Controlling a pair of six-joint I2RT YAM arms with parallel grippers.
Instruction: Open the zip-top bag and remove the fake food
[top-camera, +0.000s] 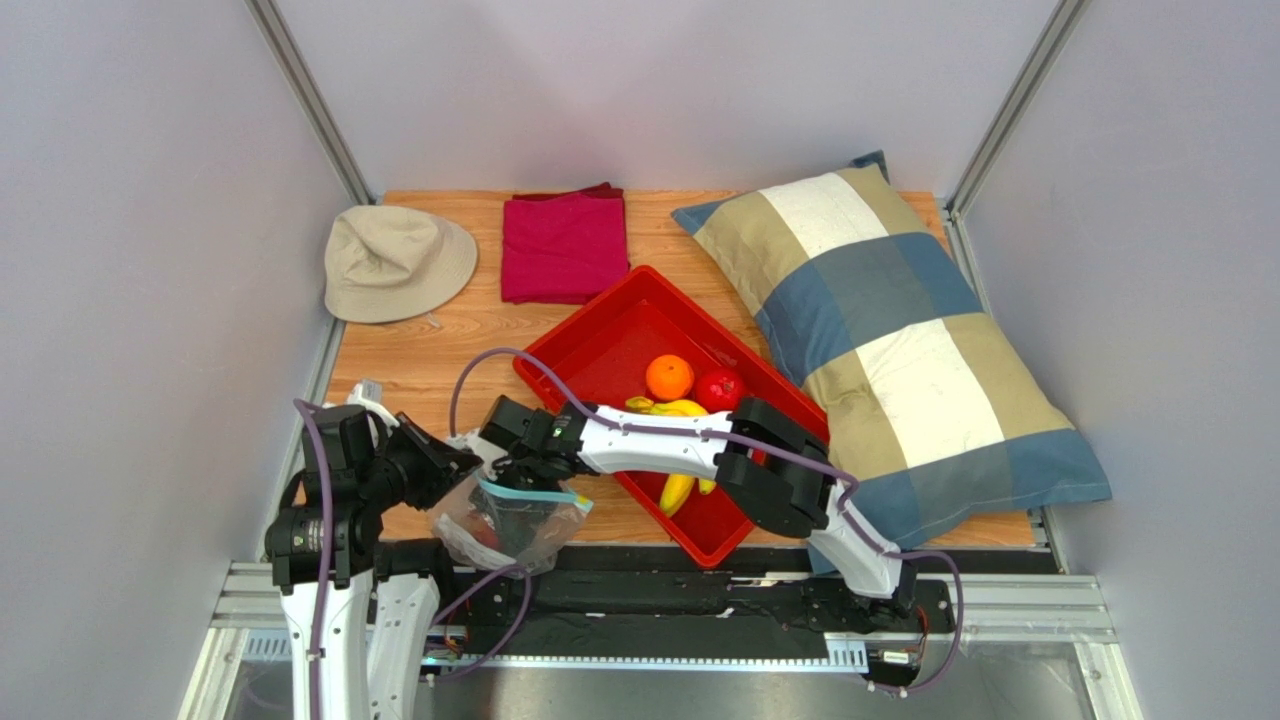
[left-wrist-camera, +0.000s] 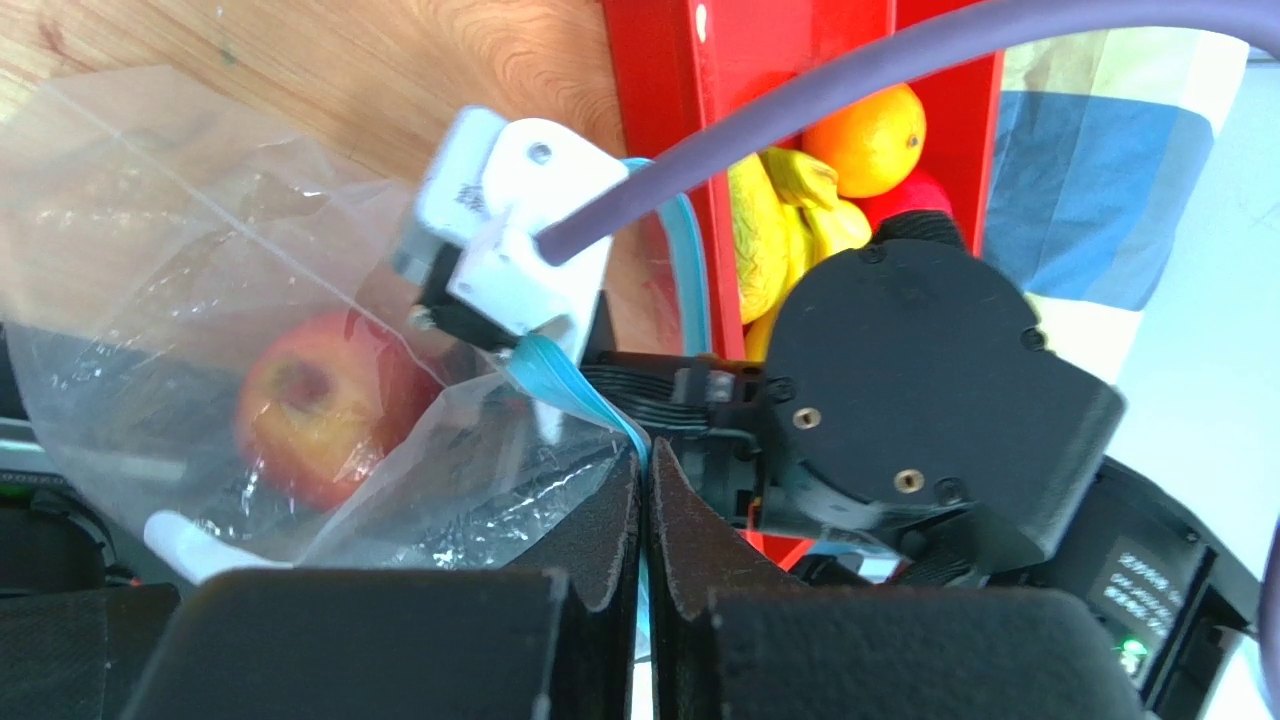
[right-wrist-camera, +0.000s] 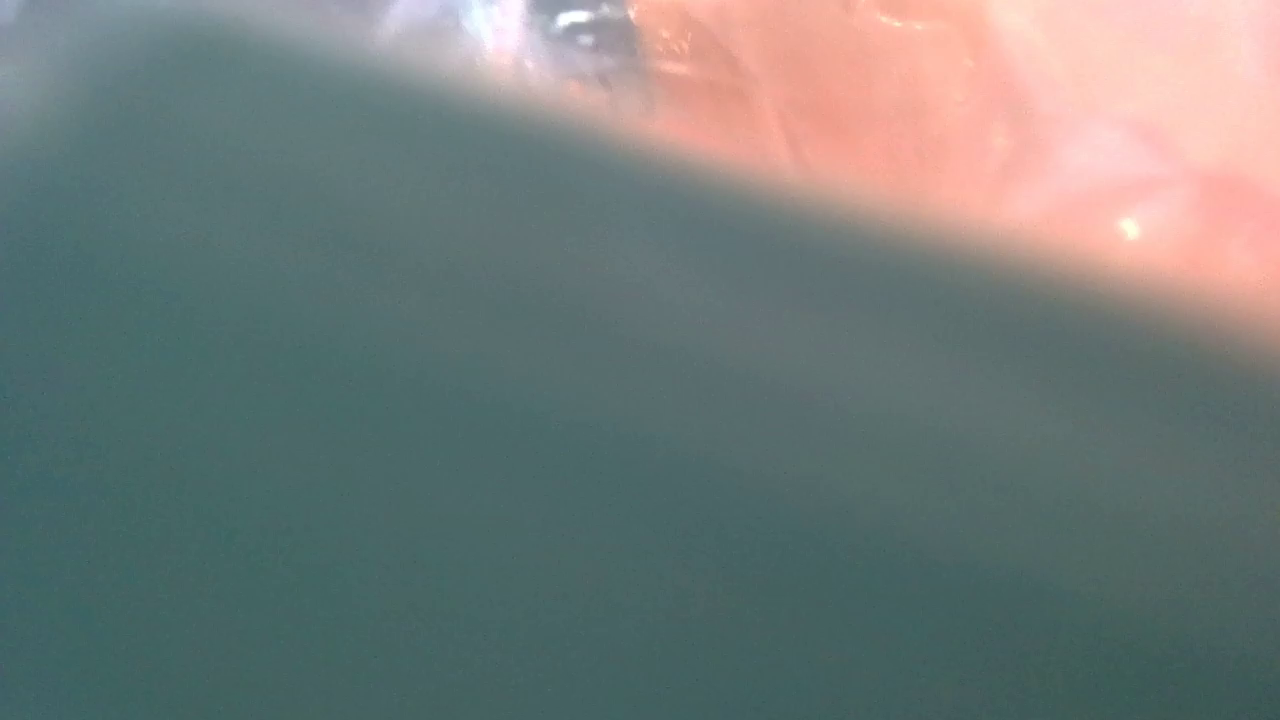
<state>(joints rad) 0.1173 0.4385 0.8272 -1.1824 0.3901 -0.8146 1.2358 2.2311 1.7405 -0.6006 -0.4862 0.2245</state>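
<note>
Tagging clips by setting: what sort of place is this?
Probably a lab robot test cell, not a home: plain grey wall panels on metal posts box in a wooden tabletop, with staged household props like a pillow and hat.

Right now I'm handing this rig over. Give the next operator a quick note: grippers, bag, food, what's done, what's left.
Left gripper: shut on the zip-top bag at its teal mouth strip.
Right gripper: at the bag's mouth. Whether it is open or shut can't be told, because its camera is blocked.
Bag: at the table's near edge, left of the red tray, mouth open.
Food: an apple is in the bag; the orange, banana bunch and a red fruit are in the tray.
Done: bag opened.
Left: take the apple out.
</note>
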